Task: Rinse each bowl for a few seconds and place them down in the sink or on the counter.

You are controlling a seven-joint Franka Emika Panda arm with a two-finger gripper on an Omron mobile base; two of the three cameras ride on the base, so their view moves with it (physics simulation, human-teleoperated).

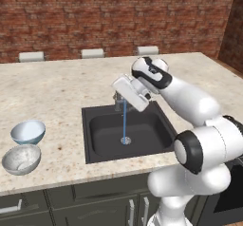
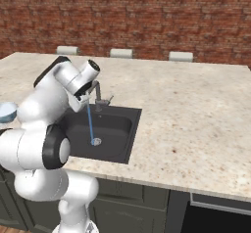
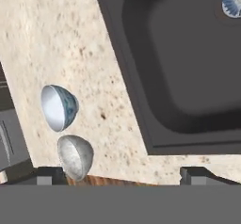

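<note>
Blue bowl and grey bowl sit side by side at lower left of the left base view, upright on the bench, well apart from the sink; neither rinsed yet, I judge. Water stream falls to the drain, ready for rinsing. Pincer spread and empty, hanging over the basin, angled toward the bowls. No writing legible.
</note>
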